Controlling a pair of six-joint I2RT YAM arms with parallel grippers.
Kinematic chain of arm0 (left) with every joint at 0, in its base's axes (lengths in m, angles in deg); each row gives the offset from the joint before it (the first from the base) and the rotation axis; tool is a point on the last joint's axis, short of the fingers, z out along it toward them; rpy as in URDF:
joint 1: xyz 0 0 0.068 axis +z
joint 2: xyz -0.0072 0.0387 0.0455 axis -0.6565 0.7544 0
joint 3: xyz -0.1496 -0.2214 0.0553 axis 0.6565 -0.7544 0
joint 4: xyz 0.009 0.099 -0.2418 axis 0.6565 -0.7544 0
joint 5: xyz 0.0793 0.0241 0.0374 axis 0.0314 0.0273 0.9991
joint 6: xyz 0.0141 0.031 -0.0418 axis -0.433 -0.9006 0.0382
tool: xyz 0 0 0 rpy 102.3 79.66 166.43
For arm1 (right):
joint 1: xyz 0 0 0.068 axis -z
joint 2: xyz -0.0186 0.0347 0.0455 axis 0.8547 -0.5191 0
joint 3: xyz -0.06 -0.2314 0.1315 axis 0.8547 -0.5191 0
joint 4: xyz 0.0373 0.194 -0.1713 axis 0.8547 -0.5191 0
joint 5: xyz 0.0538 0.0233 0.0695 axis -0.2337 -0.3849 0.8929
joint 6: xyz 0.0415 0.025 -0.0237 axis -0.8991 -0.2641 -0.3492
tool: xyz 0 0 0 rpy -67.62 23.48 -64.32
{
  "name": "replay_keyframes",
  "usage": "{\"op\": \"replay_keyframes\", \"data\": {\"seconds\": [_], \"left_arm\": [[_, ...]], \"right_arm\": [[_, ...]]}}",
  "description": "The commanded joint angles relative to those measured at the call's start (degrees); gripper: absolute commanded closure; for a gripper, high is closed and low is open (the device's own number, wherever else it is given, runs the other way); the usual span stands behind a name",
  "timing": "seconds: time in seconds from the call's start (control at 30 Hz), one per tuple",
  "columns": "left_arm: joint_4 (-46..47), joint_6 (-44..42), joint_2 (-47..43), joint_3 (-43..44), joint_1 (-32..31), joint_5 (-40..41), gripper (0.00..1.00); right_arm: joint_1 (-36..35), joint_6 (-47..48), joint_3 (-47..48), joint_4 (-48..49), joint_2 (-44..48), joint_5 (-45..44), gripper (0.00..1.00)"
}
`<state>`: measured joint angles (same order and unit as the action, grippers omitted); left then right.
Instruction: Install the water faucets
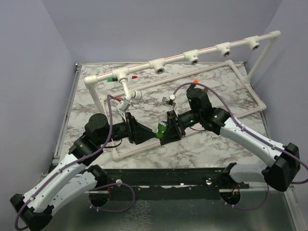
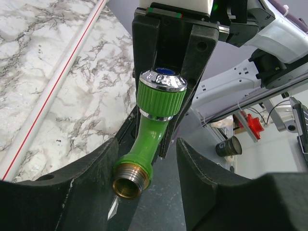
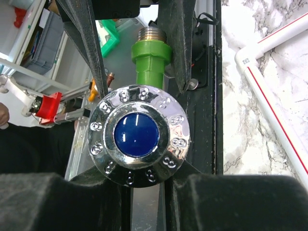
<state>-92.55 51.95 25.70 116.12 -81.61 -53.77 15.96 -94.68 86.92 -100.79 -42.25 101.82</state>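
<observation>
One bright green water faucet (image 1: 162, 128) with a chrome knob and blue cap is held in the air between my two grippers at mid table. My right gripper (image 1: 168, 129) is shut on its knob end; in the right wrist view the knob (image 3: 137, 134) sits in front of the fingertips of my right gripper (image 3: 144, 182). My left gripper (image 1: 151, 133) is open around the threaded metal end. In the left wrist view the faucet (image 2: 150, 137) lies close to the left finger (image 2: 72, 192) of my left gripper (image 2: 147, 155), with a gap to the right finger.
A white pipe frame (image 1: 250, 91) stands on the marble table (image 1: 216, 144). Its raised bar carries several tee sockets (image 1: 193, 57). A lower pipe elbow (image 1: 126, 91) is just behind the grippers. A white pipe (image 2: 53, 91) runs beside the left gripper.
</observation>
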Motion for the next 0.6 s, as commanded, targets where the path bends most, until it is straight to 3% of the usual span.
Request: {"op": "replay_keyframes", "data": {"seconds": [0.0, 0.2, 0.57], "left_arm": [[0.99, -0.22, -0.24, -0.83, -0.12, -2.46, 0.48], [0.85, -0.29, -0.33, -1.02, -0.10, -2.63, 0.45], [2.15, 0.13, -0.15, -1.18, -0.09, -4.48, 0.57]], "right_arm": [[0.48, -1.94, -1.04, 2.67, 0.51, 1.41, 1.00], [0.50, -2.94, -1.24, 3.83, 1.10, 2.39, 0.99], [0.51, -4.86, -1.93, 6.15, 1.93, 4.01, 1.00]]}}
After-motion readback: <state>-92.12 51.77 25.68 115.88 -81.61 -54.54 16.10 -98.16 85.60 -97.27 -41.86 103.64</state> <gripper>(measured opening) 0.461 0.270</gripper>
